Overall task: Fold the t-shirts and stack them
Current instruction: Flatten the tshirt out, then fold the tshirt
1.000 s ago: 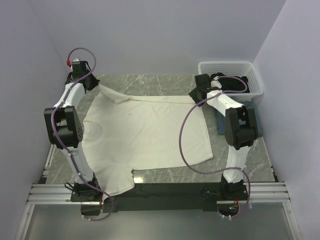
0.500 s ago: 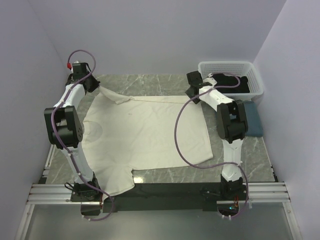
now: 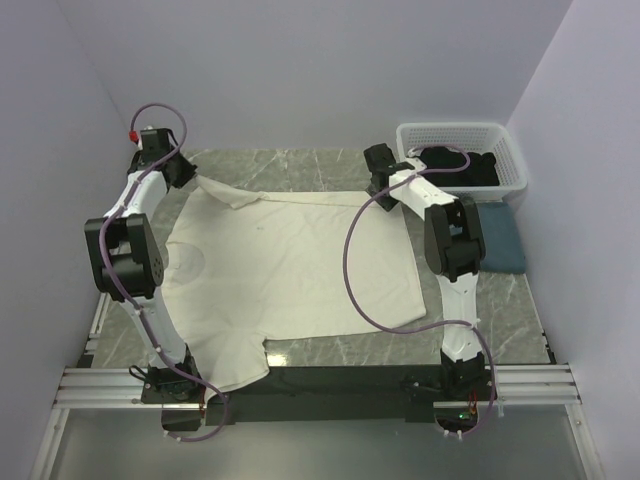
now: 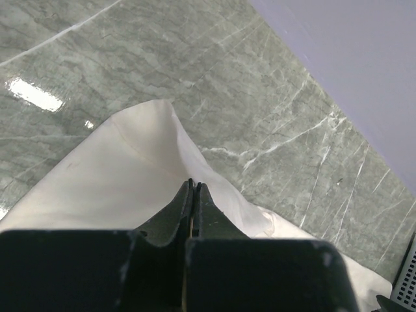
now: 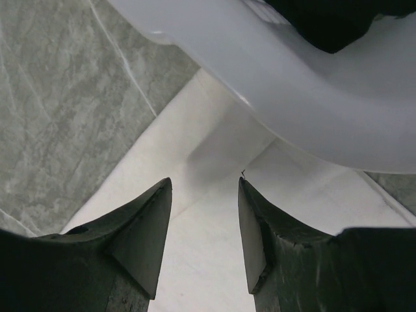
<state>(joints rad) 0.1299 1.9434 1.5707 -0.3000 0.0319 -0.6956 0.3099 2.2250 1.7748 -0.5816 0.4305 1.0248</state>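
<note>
A white t-shirt [image 3: 290,265] lies spread flat on the grey marble table [image 3: 300,160]. My left gripper [image 3: 188,177] is at the shirt's far left corner, shut on a fold of the fabric that it holds raised. In the left wrist view the fingertips [image 4: 194,186] pinch the white cloth [image 4: 110,175]. My right gripper [image 3: 380,188] is open over the shirt's far right corner. In the right wrist view its jaws [image 5: 205,188] stand apart with white fabric [image 5: 201,260] beneath and nothing between them.
A white basket [image 3: 505,150] with dark garments stands at the far right. A folded blue-grey garment [image 3: 500,240] lies in front of it. A smooth white curved surface [image 5: 312,97] fills the top of the right wrist view. Purple walls enclose the table.
My right arm has swung left with its gripper still at the shirt's far right corner, uncovering more of the folded blue-grey garment. My left gripper keeps its hold and has barely moved.
</note>
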